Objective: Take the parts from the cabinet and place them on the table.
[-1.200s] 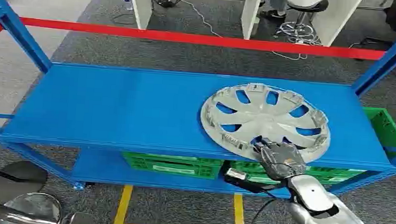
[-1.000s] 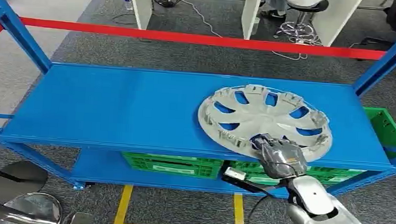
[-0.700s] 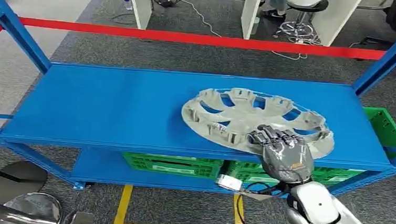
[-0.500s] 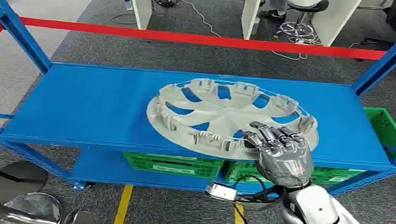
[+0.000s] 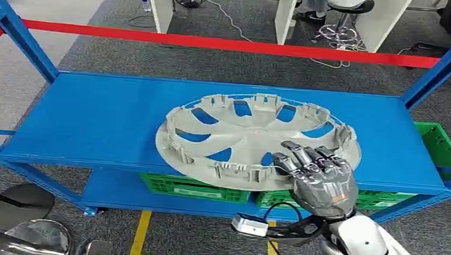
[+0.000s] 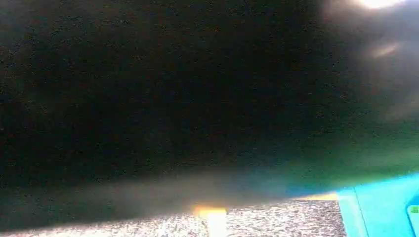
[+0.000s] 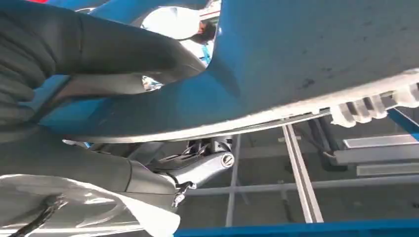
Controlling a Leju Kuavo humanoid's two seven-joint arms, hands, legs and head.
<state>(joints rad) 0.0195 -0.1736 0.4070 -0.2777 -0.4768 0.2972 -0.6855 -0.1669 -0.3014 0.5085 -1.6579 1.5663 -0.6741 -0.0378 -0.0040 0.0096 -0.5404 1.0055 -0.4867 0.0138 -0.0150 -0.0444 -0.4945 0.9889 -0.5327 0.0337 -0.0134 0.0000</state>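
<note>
Hubcap (image 5: 252,135) in right hand (image 5: 318,179), above shelf (image 5: 92,118)

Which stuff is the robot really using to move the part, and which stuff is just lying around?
For the job:
wheel cover, held at its near rim
right robot hand
blue shelf

Just lying about:
green crates on the lower shelf
red tape
water bottle on the floor

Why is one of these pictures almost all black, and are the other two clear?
Left wrist view: mostly dark and blurred, with a soft glare patch at one corner and a sliver of speckled floor. Head view: evenly lit and sharp, the grey wheel cover crisp in the right robot hand. Right wrist view: very close, so the cover's underside looms large and soft.
</note>
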